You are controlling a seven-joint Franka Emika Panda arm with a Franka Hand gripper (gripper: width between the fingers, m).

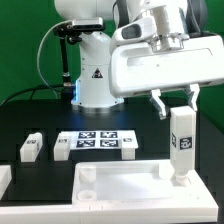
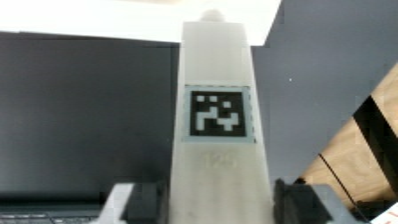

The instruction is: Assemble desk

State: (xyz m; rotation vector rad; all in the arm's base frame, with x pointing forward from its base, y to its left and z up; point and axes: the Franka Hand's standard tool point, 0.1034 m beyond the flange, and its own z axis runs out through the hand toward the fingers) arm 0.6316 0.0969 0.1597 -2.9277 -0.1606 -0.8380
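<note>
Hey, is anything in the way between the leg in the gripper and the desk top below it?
Nothing visible. The gripper holds the leg post upright, its lower end at the top panel's corner on the exterior view's right.

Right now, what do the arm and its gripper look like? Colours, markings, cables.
Glossy white arm with rounded shells, a black triangle mark and a blue light low on it. A black cable runs beside it. A big boxy white housing sits above the gripper; its fingers look white too.
</note>
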